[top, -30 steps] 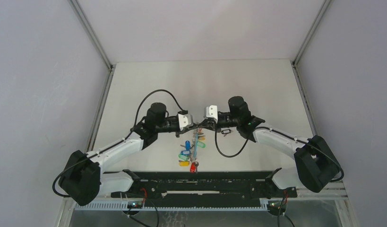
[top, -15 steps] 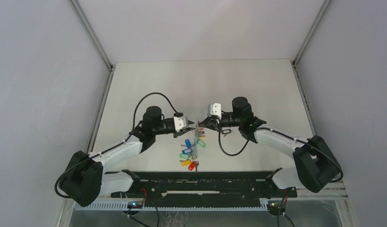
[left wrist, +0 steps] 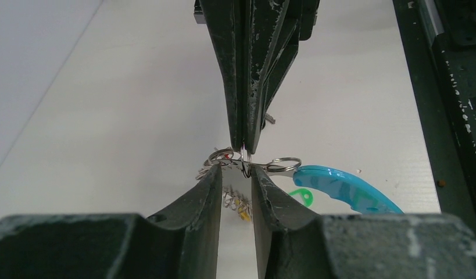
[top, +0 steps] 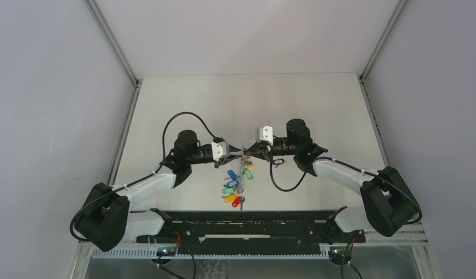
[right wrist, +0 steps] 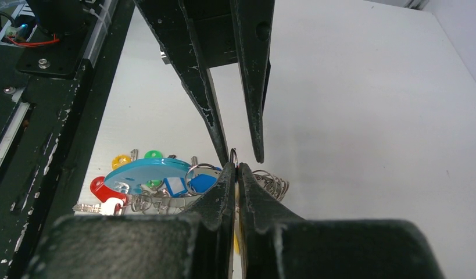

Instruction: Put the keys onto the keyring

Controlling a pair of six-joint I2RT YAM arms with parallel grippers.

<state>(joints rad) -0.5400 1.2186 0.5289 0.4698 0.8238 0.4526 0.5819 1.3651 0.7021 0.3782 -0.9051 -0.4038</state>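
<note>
White table top (top: 183, 104), with the whole lot held above its front middle. Two arms, reaching in from either side so that their tips met over the bunch, one hand to steady and the other to work. Right gripper (right wrist: 236, 170), clenched flat on a small silvery split ring (right wrist: 233, 154); judged to be holding that ring up and edge-on so it could be worked from the far side. Left gripper (left wrist: 236, 174), released, fingers a little apart to either side of the same ring without pressing it; judged to be between grips, ready to take a fresh hold. Keyring (left wrist: 340, 189), grey band with turquoise segment, hung in the air just under the two tips, a further wire ring at its turquoise end. Keys (top: 233, 187), with blue, green, yellow and red heads, clustered along the keyring; whether each was truly threaded on could not be told. Against the frame a second earlier: left fingers had parted from a tighter set, left wrist had drawn slightly outward, right hand had stayed clenched in nearly the same spot, and the bunch had barely shifted.
</note>
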